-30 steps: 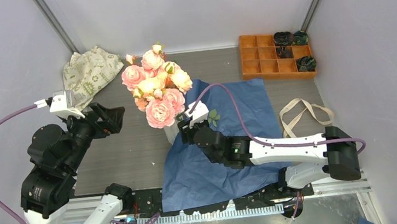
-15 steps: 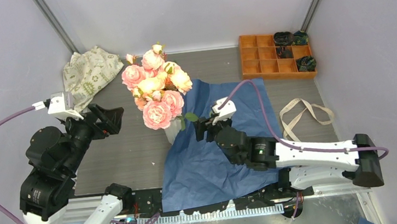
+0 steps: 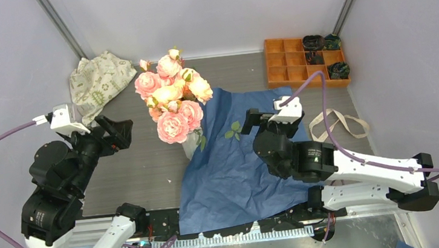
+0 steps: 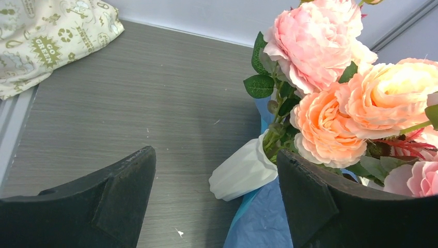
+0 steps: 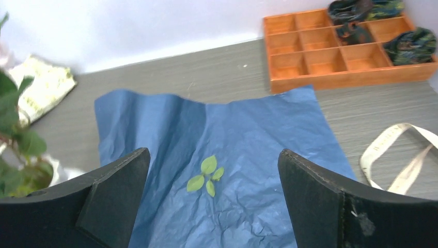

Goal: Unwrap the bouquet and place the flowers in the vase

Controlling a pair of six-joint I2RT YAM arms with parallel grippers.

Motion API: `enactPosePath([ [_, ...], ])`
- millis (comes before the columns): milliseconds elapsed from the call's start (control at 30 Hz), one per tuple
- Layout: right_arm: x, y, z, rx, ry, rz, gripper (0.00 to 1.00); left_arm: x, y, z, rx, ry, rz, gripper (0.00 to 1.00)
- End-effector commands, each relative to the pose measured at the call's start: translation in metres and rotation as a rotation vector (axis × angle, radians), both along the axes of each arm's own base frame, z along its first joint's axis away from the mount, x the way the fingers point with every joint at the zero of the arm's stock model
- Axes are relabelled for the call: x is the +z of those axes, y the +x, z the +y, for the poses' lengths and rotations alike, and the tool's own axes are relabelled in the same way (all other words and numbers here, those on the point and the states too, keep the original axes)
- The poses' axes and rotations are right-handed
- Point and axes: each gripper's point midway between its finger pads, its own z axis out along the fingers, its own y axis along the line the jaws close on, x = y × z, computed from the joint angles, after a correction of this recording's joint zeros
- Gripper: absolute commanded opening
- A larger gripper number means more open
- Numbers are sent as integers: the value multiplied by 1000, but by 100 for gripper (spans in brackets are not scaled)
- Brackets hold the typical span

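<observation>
The flowers, pink and peach roses with green leaves, stand bunched in the white ribbed vase at the left edge of the flat blue wrapping paper. No wrap is around them. My left gripper hangs open to the left of the vase, apart from it. In the left wrist view the vase and the flowers lie ahead of the open left gripper. My right gripper is open over the paper, right of the vase. A loose leaf sprig lies below the right gripper.
A beige ribbon lies on the table right of the paper. An orange compartment tray with dark items sits at the back right. A cream patterned cloth is bunched at the back left. Grey walls close in both sides.
My right gripper has opened wide and drawn back to the right, away from the vase. The flowers stay in the vase. The left gripper has shifted slightly left.
</observation>
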Motion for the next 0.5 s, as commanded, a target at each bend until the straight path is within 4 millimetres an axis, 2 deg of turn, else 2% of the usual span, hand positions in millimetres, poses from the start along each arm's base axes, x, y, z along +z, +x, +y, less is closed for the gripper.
enactPosePath([
  [0, 29, 4, -43, -213, -12, -45, 99, 12, 0, 5, 33, -28, -26, 87],
  [200, 46, 4, -54, -274, 4, -68, 100, 15, 0, 5, 36, -32, -29, 87],
  [467, 51, 2, -62, -286, 60, -92, 100, 12, 4, 3, 36, -35, -13, 87],
])
